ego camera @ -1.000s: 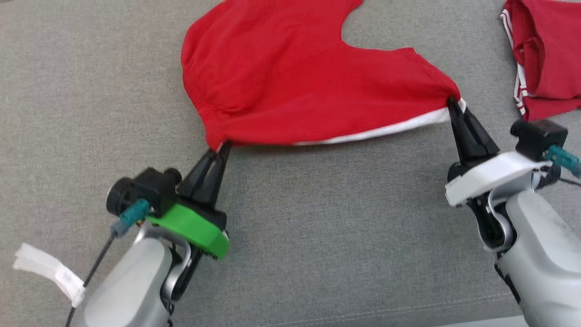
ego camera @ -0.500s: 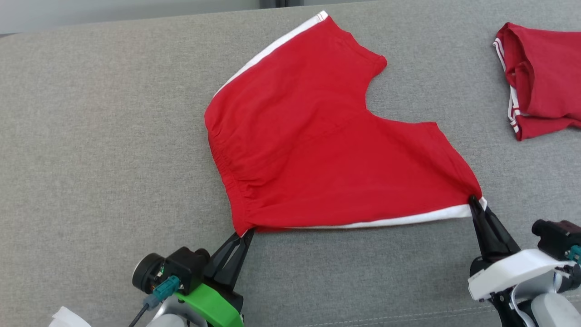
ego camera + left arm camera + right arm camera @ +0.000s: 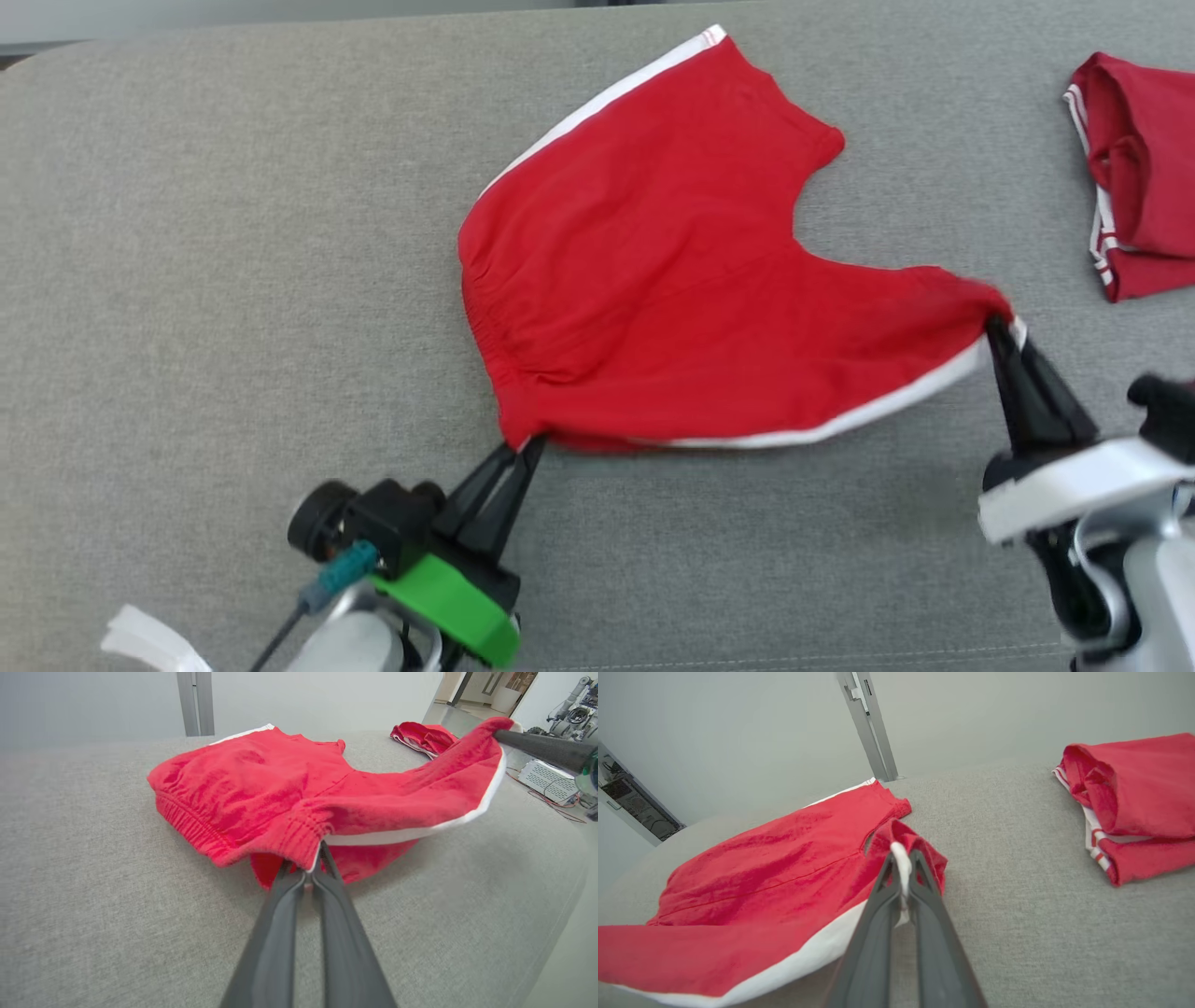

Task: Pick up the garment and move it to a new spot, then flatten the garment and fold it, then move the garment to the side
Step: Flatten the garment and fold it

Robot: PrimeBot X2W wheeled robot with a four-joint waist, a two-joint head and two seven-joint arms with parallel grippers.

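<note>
Holding the red shorts (image 3: 672, 308) by two corners of their near edge, over the middle of the grey cloth-covered desk (image 3: 233, 280). Clenching the left claw (image 3: 523, 450) tight on the near end of the gathered elastic waistband, low and close above the desk. Clenching the right claw (image 3: 997, 327) on the hem corner of the near leg, pinching red cloth and white stripe together and lifting that corner clear of the desk. Resting the far leg and most of the seat flat on the desk. Pointing the waistband toward the robot's left and the two leg openings toward its right, with the far leg angled away toward the far side. Running the long axis left to right along the near side seam, from one claw to the other, rising toward the right and sagging in a shallow curve between them. Showing plain bright red cloth, lightly creased and puckering beside the elastic; showing one white stripe along the near edge and another along the far left edge up to the far hem; showing a deep rounded notch at the crotch, opening to the right between the legs. Sharing the desk with a second red garment (image 3: 1144, 177), folded into a bundle with thin white stripes at its edge, lying well apart at the far right.
</note>
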